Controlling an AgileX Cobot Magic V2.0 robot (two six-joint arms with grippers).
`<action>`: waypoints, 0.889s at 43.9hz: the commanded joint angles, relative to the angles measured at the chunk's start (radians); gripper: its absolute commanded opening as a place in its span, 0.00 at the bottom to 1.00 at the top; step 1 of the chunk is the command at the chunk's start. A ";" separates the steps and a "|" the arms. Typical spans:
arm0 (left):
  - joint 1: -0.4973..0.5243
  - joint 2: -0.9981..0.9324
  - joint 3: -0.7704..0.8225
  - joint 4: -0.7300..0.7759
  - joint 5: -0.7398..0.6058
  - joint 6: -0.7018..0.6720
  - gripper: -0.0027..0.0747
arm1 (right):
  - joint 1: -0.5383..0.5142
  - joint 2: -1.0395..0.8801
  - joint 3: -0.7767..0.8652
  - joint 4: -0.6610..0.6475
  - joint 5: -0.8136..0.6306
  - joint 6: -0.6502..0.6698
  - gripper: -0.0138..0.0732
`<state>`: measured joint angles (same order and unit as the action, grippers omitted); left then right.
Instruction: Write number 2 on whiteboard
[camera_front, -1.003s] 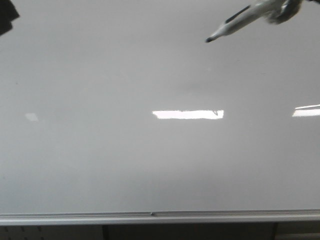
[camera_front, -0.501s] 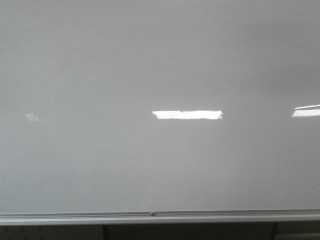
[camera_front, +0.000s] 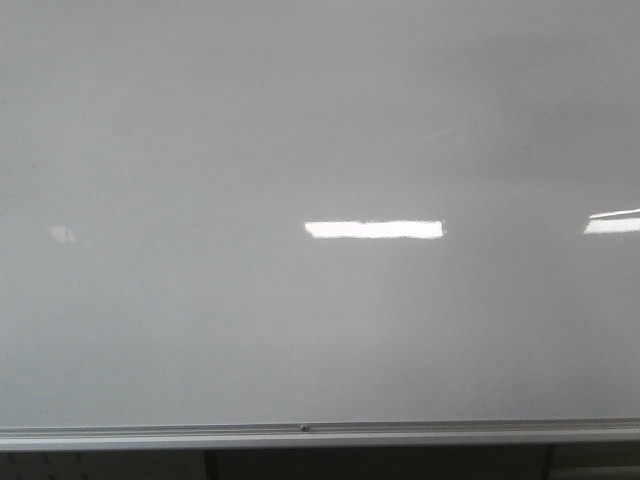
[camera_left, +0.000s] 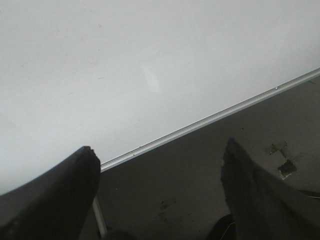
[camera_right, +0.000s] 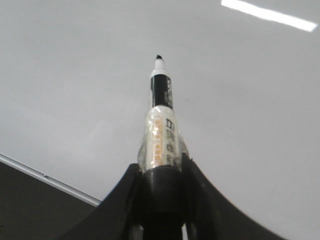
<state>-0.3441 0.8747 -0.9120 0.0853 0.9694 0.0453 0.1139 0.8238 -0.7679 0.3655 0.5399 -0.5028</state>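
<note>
Now the marker (camera_right: 161, 120), clamped in the right gripper (camera_right: 161, 185), has left the front view; left gripper (camera_left: 160, 170) gapes empty. Whiteboard (camera_front: 320, 120) bears no 2 (writing unstarted).

The whiteboard (camera_front: 320, 150) lay bare across the whole front view, with no arm or object over it, so a claw could pass anywhere above its face. Its silver frame (camera_front: 320, 434) was the only raised edge along the near side.

Ahead of the right claw (camera_right: 162, 182) the board (camera_right: 240, 90) was unobstructed; only the marker (camera_right: 161, 125) gripped in that claw stuck out forward, its tip clear of any mark.

The left claw (camera_left: 160, 175) hung with its jaws spread above the frame strip (camera_left: 210, 117), with nothing between the fingers; board (camera_left: 125, 60) ahead, dark floor (camera_left: 200, 170) beneath.
</note>
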 joint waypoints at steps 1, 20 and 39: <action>0.003 -0.004 -0.026 -0.005 -0.066 -0.012 0.67 | 0.023 0.071 -0.025 0.053 -0.169 -0.082 0.16; 0.003 -0.004 -0.026 -0.003 -0.086 -0.012 0.67 | 0.025 0.294 -0.025 0.063 -0.410 -0.082 0.16; 0.003 -0.004 -0.026 -0.001 -0.091 -0.012 0.67 | 0.095 0.400 -0.027 0.061 -0.594 -0.082 0.16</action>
<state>-0.3441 0.8747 -0.9120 0.0835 0.9388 0.0453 0.2046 1.2310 -0.7655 0.4172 0.0576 -0.5762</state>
